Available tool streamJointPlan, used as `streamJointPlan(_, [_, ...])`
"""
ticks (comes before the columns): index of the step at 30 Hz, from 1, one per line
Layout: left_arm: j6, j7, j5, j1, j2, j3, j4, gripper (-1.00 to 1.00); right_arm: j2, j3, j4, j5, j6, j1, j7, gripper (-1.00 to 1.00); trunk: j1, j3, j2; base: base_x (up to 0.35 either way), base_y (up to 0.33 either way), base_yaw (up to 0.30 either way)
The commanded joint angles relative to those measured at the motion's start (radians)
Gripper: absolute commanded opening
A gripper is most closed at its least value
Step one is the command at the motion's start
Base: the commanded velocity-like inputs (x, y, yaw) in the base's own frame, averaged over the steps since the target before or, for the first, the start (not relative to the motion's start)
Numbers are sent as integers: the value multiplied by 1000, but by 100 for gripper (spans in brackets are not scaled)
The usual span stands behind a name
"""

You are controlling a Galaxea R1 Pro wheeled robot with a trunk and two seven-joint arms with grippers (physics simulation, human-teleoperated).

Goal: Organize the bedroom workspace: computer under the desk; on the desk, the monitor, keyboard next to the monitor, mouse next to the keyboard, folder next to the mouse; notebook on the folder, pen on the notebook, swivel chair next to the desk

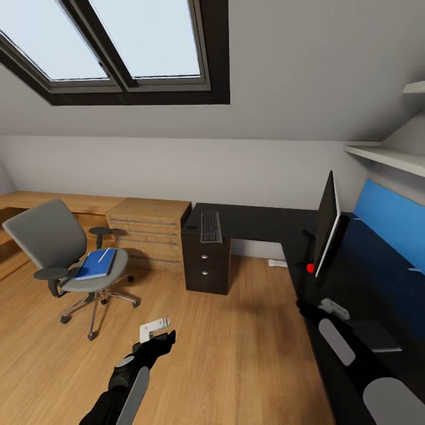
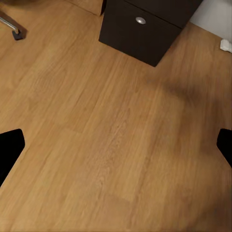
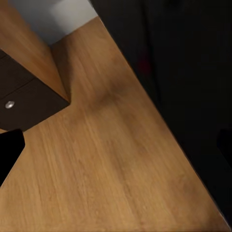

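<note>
**Robot faces the desk, both claws free**

The robot stands on the wood floor [image 1: 236, 354] in the bedroom. The left gripper [image 1: 156, 336] hangs low over the floor. In the left wrist view its two fingers [image 2: 9, 150] sit wide apart w/ nothing between them. The right gripper [image 1: 313, 310] is near the desk's near edge. In the right wrist view its fingers are also far apart and hold nothing.

The swivel chair [image 1: 56, 248] is on the left, well apart from the black desk [image 1: 254, 221]. On its seat lies a blue folder [image 1: 95, 264] w/ a thin white thing on top, prob. the pen [image 1: 104, 255]. Whether a notebook lies there too can't be told.

The keyboard [image 1: 211, 226] lies on the far part of the desk, above the drawers [image 1: 205, 265]. The monitor [image 1: 326, 224] stands on the right part, seen edge-on. A red dot [image 1: 310, 268] shows near its foot; what it is can't be told. The keyboard is not next to the monitor yet.

Best guess for the step: go to the chair for the folder. The robot should roll left slowly, stop in front of the seat, come down flat over the folder and grip its near edge. Watch out: the pen may roll off if the folder tips, so keep it level.
</note>
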Motion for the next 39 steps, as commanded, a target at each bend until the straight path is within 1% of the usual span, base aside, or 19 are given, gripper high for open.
streamJointPlan(1, [3,9,11,-1,1,-1,0,100,-1,-2,-2,-6,6,-2,-10,100,1,-2,-2,0,0,0])
streamJointPlan(4, [0,8,10,-2,6,1,31,100,-2,-8,-5,2,10,-2,-10,100,1,-2,-2,0,-26,-3])
streamJointPlan(6, [-2,7,8,-2,8,1,47,100,-3,-10,-9,14,13,-1,-10,100,1,-2,-2,0,-163,-78])
streamJointPlan(7, [-2,7,7,-2,9,0,53,100,-4,-11,-11,32,14,-1,-9,100,1,-1,-2,0,-227,-148])
streamJointPlan(9, [-2,6,6,-2,9,-1,57,100,-5,-12,-12,55,15,-1,-8,100,1,0,-2,0,-250,-182])
streamJointPlan(11, [-2,7,4,-2,10,-3,61,100,-6,-12,-13,102,16,-1,-7,100,1,2,-2,0,-282,-227])
streamJointPlan(13, [-3,8,3,-2,10,-3,62,100,-7,-12,-14,123,15,0,-7,100,1,3,-2,-3,-294,-245])
streamJointPlan(14, [-4,8,2,-2,9,-4,62,100,-7,-13,-14,141,15,0,-6,100,1,3,-2,-37,-300,-256])
streamJointPlan(17, [-4,8,1,-2,9,-4,62,100,-7,-13,-14,168,14,0,-6,100,1,5,-2,-69,-301,-217])
streamJointPlan(19, [-4,8,1,-2,9,-4,62,100,-7,-12,-14,178,14,0,-6,100,1,5,-2,-97,-301,-116])
streamJointPlan(20, [-4,8,1,-2,9,-5,63,100,-5,-6,-12,220,13,0,-5,100,1,5,-2,-55,-302,-27])
streamJointPlan(23, [-5,8,1,-2,9,-5,63,100,-4,-3,-10,258,12,0,-2,100,1,5,-2,-27,-304,-13])
streamJointPlan(27, [-5,8,1,-2,10,-5,63,100,-3,0,-10,282,12,0,-1,100,1,5,-2,-11,-304,-5])
streamJointPlan(29, [-3,7,2,-2,11,-4,63,100,-3,1,-8,304,2,0,0,100,1,5,-2,-3,-273,-2])
streamJointPlan(34, [0,6,3,-2,12,2,61,100,-1,6,-11,313,-26,0,2,100,1,5,-2,-1,-117,0])
streamJointPlan(39, [0,7,4,-2,15,5,48,100,0,16,-11,315,-31,0,4,100,1,5,-2,0,-24,0])
